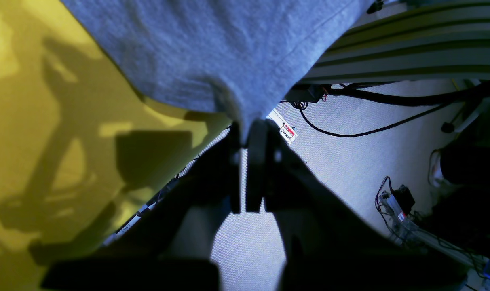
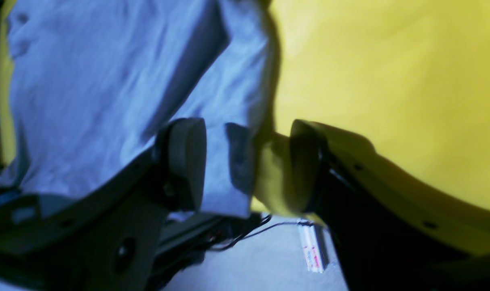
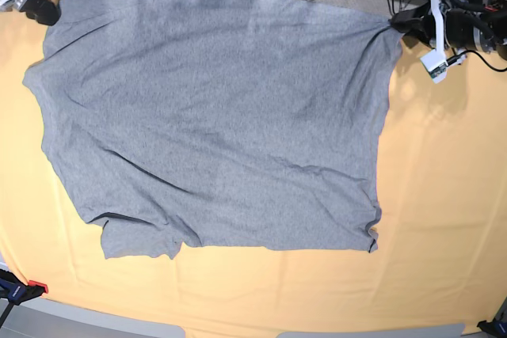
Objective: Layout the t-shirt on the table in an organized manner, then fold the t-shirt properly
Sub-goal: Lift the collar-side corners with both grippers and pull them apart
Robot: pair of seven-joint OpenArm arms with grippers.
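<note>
t-shirt (image 3: 214, 132): a heather-grey shirt spread mostly flat on the table, plain side up, with soft wrinkles running across it; 1 short sleeve sticks out at its lower left corner in the base view.
table (image 3: 444, 195): covered in pale yellow-orange cloth; bare cloth lies to the right of the t-shirt and below it in the base view, and the shirt's top edge runs along the table's far edge.
left gripper (image 1: 245, 133): at the t-shirt's top right corner in the base view, over the table's edge; its 2 fingers (image 1: 256, 161) are pressed together on a pinch of grey fabric, which pulls up into a peak between them.
right gripper (image 2: 247, 161): at the t-shirt's top left corner in the base view; its jaws stand wide apart, 1 finger (image 2: 186, 161) over the grey fabric and the other over the yellow cloth, straddling the shirt's edge without clamping it.
floor (image 1: 350, 161): grey carpet with black cables, seen past the table's edge beside the left gripper.
</note>
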